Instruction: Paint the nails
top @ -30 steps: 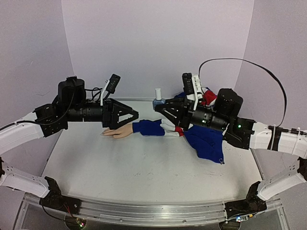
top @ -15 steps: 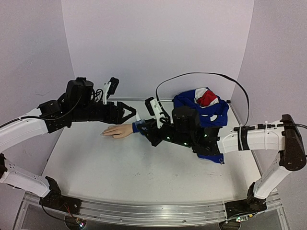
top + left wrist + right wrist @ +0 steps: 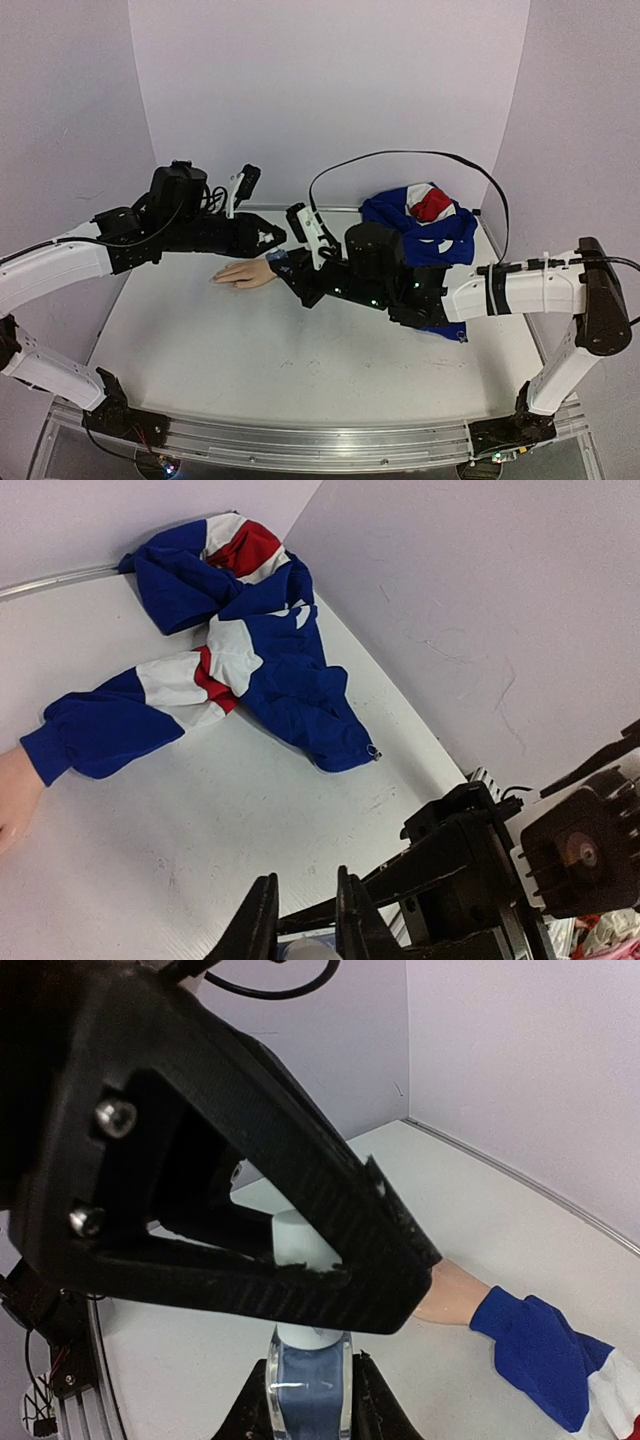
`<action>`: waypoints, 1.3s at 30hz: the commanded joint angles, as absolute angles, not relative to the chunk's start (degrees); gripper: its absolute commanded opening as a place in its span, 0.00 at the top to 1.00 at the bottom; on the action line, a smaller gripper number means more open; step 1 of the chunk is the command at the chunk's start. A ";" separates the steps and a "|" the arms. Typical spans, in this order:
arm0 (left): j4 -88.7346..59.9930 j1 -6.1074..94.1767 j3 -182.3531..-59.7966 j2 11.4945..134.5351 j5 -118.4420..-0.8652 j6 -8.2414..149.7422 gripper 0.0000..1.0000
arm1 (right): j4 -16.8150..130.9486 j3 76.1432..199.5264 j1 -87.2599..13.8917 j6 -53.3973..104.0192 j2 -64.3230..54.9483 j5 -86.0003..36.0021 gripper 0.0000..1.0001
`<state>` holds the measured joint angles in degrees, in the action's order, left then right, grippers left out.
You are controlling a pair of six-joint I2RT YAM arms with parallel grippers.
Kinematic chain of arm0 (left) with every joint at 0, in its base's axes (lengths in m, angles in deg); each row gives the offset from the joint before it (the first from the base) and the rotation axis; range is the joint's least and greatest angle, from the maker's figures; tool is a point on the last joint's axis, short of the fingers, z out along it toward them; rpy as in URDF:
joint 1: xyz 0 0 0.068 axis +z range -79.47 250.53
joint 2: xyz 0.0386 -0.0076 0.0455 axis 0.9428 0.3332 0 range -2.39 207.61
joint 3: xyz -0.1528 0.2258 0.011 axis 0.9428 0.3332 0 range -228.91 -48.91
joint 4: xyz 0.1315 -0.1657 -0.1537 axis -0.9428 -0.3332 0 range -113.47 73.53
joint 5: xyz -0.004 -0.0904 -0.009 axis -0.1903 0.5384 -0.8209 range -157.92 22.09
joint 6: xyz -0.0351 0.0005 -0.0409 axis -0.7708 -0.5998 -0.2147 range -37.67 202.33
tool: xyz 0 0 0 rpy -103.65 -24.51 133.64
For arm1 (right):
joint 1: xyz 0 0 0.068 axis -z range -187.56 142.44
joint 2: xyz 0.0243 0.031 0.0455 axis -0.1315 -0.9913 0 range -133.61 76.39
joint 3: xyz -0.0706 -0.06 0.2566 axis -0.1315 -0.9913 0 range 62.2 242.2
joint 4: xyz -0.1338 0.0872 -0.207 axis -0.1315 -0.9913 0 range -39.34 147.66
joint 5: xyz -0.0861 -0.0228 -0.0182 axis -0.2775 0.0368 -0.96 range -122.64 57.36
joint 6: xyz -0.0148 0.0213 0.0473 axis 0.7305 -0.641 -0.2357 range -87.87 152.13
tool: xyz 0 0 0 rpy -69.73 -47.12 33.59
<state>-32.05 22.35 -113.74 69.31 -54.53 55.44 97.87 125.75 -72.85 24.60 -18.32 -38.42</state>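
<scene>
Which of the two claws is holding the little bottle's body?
The right gripper: its fingers clamp the bottle by its bluish body, while the left gripper pinches only the pale cap on top.

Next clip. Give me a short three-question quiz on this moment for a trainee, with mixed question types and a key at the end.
1. True or false: the right gripper has its jaws shut on the bottle.
2. Fill in the blank: the left gripper has its jaws on either side of the bottle's pale ____.
3. Choose one. The mannequin hand is: A) lying on the table, bare of either gripper, with a blue cuff at its wrist; B) held by the left gripper; C) resting on top of the bottle.

Key: 1 true. 2 cap. 3 A.
</scene>
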 commanded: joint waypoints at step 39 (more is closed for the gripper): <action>-16.12 28.04 -107.17 64.00 -39.63 56.08 0.13 | 98.82 116.44 -62.89 21.83 -5.36 -29.36 1.00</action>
<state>-15.55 27.81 -107.36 64.72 -32.47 59.57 97.87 115.28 -62.54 22.02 -1.82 -20.08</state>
